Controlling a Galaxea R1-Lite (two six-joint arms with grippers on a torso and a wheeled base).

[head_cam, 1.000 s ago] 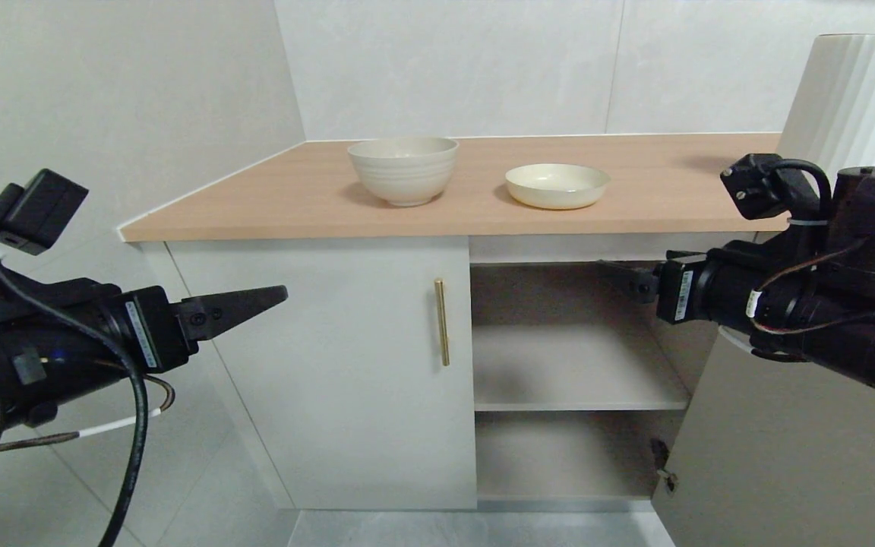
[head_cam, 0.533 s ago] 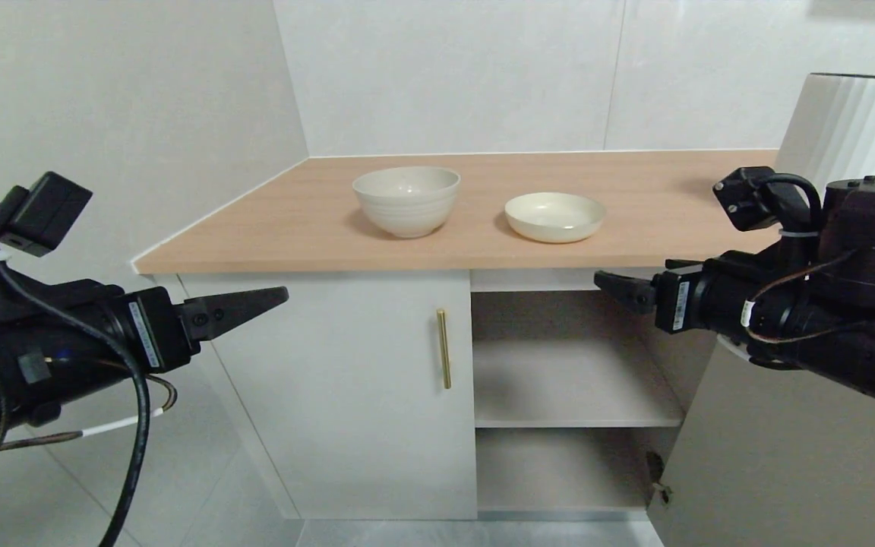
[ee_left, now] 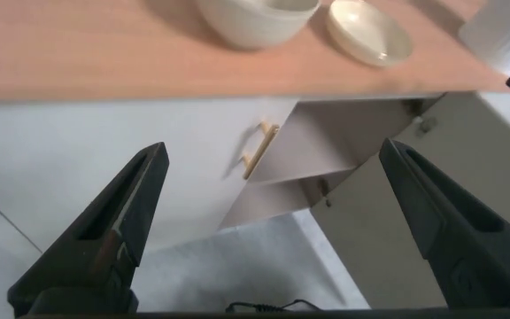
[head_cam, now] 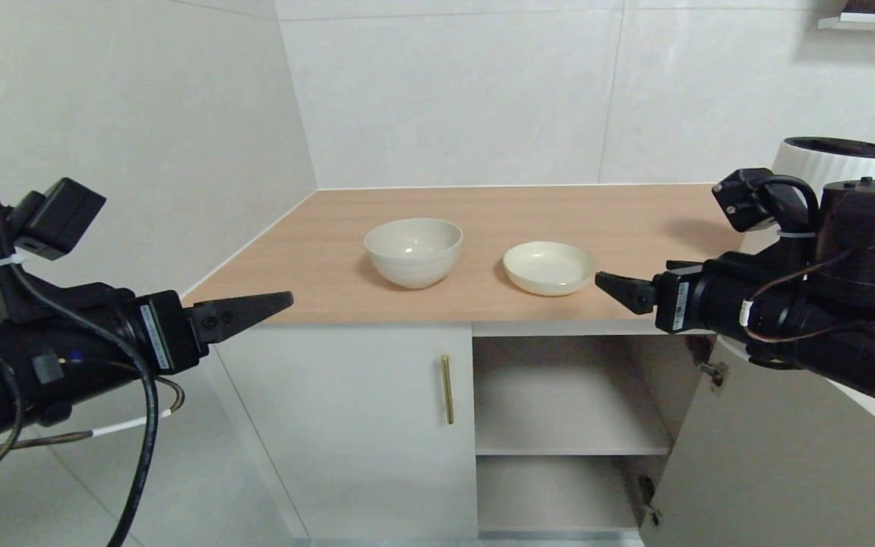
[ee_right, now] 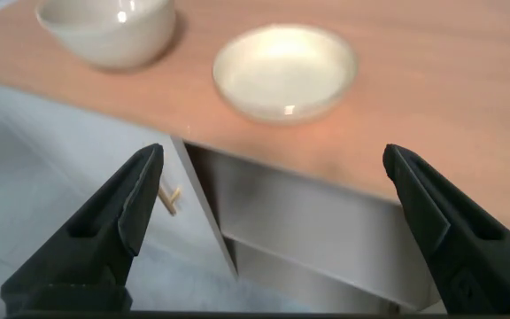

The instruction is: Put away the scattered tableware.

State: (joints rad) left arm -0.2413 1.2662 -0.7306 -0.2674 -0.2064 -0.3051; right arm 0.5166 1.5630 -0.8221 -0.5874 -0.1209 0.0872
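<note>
White tiled walls (head_cam: 445, 99) corner a wooden countertop (head_cam: 316, 258) over a pale cabinet (head_cam: 346, 425). The left gripper (head_cam: 282, 301) hangs before the counter's front edge, jaws spread and empty. On the counter a deep bowl (head_cam: 413, 251) stands near a shallow dish (head_cam: 548, 267), not touching it. The right gripper (head_cam: 603, 282), also spread and holding nothing, sits just beside the dish. A white ribbed container (head_cam: 840, 156) behind it is partly hidden, and the cabinet's open door (head_cam: 772, 463) runs off the picture's edge.

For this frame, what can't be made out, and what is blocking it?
1. White ribbed container, head view: lower part hidden behind the right arm.
2. Deep cream ceramic bowl, left wrist view: rim cut off by the picture's edge.
3. White cabinet, head view: bottom shelf's right end hidden by the open cabinet door.
</note>
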